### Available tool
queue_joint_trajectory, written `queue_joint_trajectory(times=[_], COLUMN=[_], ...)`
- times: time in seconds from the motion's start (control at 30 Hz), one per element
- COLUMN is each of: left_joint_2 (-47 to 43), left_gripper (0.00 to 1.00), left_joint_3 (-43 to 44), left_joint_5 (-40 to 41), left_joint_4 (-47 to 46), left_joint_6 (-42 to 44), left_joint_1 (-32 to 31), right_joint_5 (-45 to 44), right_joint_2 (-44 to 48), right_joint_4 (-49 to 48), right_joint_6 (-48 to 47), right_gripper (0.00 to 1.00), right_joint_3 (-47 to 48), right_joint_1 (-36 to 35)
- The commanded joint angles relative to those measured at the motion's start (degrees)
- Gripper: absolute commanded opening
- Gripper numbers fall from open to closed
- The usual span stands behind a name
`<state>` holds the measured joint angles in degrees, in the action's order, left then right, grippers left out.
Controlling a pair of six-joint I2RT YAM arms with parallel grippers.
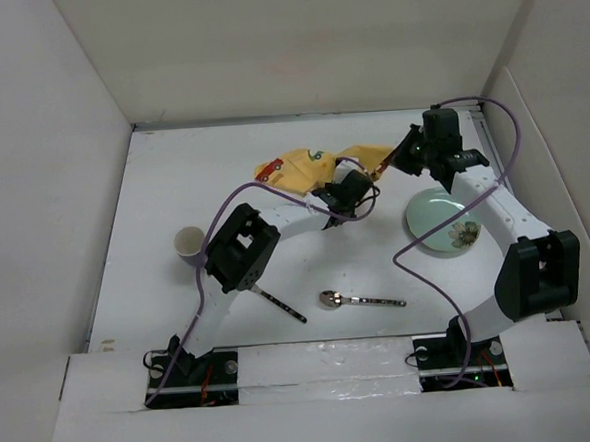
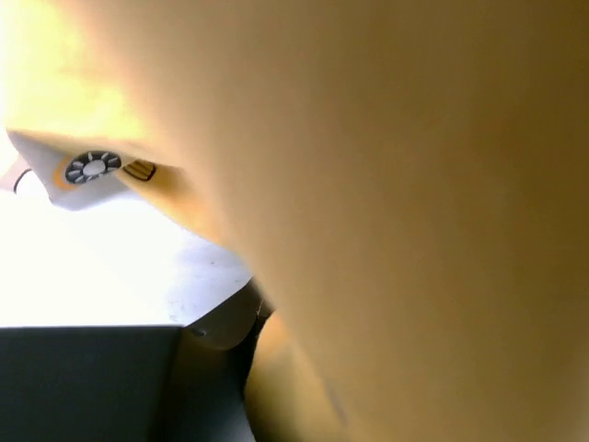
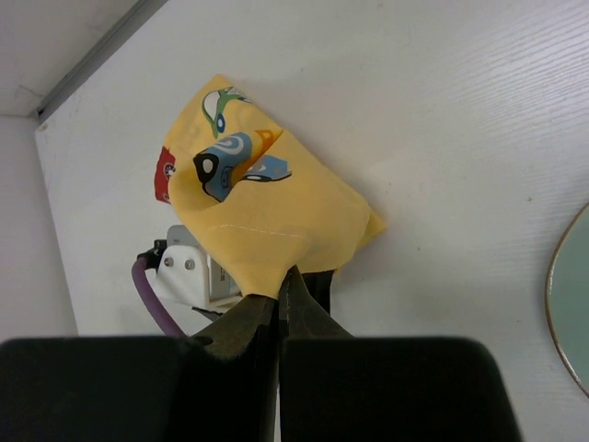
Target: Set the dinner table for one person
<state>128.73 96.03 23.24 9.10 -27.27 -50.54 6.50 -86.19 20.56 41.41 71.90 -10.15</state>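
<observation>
The yellow cloth with cartoon cars (image 1: 307, 165) hangs bunched above the far middle of the white dinner table (image 1: 172, 168). My right gripper (image 1: 399, 159) is shut on its right corner; the right wrist view shows the closed gripper (image 3: 281, 276) pinching the cloth's edge (image 3: 267, 212). My left gripper (image 1: 336, 200) sits under the cloth's middle, with its black body (image 3: 189, 272) showing below the fabric. In the left wrist view the cloth (image 2: 414, 184) fills nearly the whole frame and hides the jaws, apart from one dark finger (image 2: 83, 387).
A pale green plate (image 1: 443, 222) with a flower print lies right of centre; its rim also shows in the right wrist view (image 3: 571, 313). A white cup (image 1: 188, 244) stands at the left. A spoon (image 1: 358, 299) and a dark-handled utensil (image 1: 280, 305) lie near the front. White walls enclose the table.
</observation>
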Motion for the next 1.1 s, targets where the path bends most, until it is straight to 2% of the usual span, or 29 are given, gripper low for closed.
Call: queue_joint_trajectory(times=[0.0, 0.07, 0.13, 0.23, 0.4, 0.5, 0.6, 0.67, 0.7, 0.73, 0.83, 0.9, 0.97, 1.0, 1.07], left_joint_2=[-3.9, -8.5, -16.9, -26.6, -35.0, -33.8, -28.6, -24.9, -21.1, -19.3, -16.2, -18.8, -22.6, -26.5, -30.4], left_gripper=[0.00, 0.00, 0.00, 0.00, 0.00, 0.00, 0.00, 0.00, 0.00, 0.00, 0.00, 0.00, 0.00, 0.00, 0.00], left_joint_3=[-2.1, -6.7, -10.8, -12.5, -9.6, -4.2, 5.9, 17.6, 22.1, 31.8, 44.3, 44.1, 37.1, 34.1, 22.8], left_joint_5=[2.8, 2.8, 2.5, -2.3, -7.7, -10.4, -11.4, -13.3, -13.3, -14.4, -16.9, -18.1, -16.0, -15.1, -13.8], left_joint_4=[2.2, 0.8, 0.1, 2.0, 8.6, 11.0, 13.4, 16.2, 17.3, 18.5, 20.3, 17.0, 11.3, 9.5, 3.9], left_joint_6=[2.3, 4.2, 7.2, 9.4, 10.4, 11.7, 11.9, 11.2, 9.8, 9.1, 5.6, 3.8, 3.9, 4.6, 7.6], left_joint_1=[-0.1, -0.1, -0.1, 3.7, 13.4, 19.1, 23.8, 28.3, 29.6, 32.1, 35.2, 38.1, 38.8, 38.9, 38.9], right_joint_5=[1.5, 0.7, -0.1, -2.3, -8.6, -10.0, -9.6, -9.2, -9.1, -9.0, -8.8, -8.8, -9.1, -9.6, -10.9], right_joint_2=[2.3, 2.3, 2.5, 3.2, 5.2, 2.4, -3.8, -7.4, -10.6, -12.1, -15.7, -16.3, -15.3, -14.2, -8.9], right_joint_4=[-0.3, -0.3, -0.2, -0.3, -1.4, -1.8, -2.0, 0.0, 1.1, 1.7, 2.2, 2.4, 1.8, 0.5, -1.3], right_joint_6=[-0.2, -0.3, -0.7, -2.3, -6.1, -7.0, -7.4, -7.4, -7.2, -7.1, -7.5, -8.7, -10.2, -11.6, -12.7], right_gripper=[0.00, 0.00, 0.00, 0.00, 0.00, 0.00, 0.00, 0.00, 0.00, 0.00, 0.00, 0.00, 0.00, 0.00, 0.00], right_joint_3=[3.5, 4.1, 5.0, 6.3, 6.2, 8.9, 17.5, 24.1, 31.5, 35.2, 48.0, 52.6, 54.0, 52.7, 43.1], right_joint_1=[1.5, 2.1, 3.2, 3.2, 3.7, 3.7, 3.7, 3.7, 3.7, 3.2, 3.2, 2.7, 2.0, 1.3, 0.5])
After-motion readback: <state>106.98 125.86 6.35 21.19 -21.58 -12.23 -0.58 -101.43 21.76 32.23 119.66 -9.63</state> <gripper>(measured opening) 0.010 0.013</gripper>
